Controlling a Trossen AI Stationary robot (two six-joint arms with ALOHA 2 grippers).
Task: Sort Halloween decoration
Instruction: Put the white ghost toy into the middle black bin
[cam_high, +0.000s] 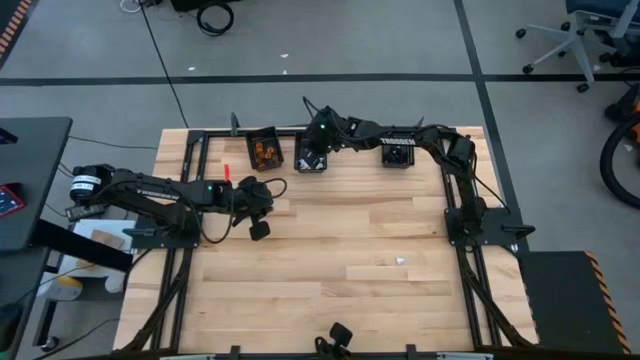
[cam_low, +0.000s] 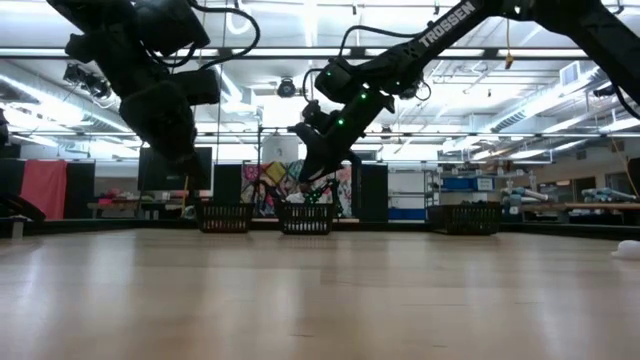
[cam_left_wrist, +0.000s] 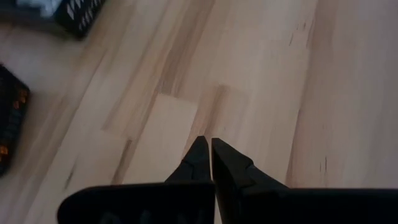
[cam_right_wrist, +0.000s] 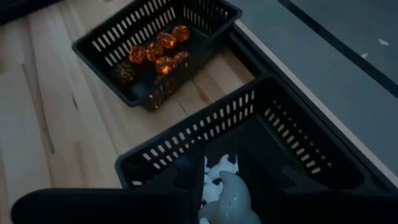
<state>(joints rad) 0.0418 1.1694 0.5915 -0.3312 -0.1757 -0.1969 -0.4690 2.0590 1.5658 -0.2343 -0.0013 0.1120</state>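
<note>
Right pincer pinches white trinket above middle bin at desk's far edge. Orange trinkets fill left bin. One white trinket lies on desk, right of centre. Left pincer pressed together, hovering over bare wood at left.

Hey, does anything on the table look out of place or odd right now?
One small white trinket lies alone on the bare wood, far from the three bins along the back edge, so it looks unsorted. Otherwise nothing stands out: orange pieces sit in the left bin, and the right gripper holds a white piece over the middle bin.
</note>
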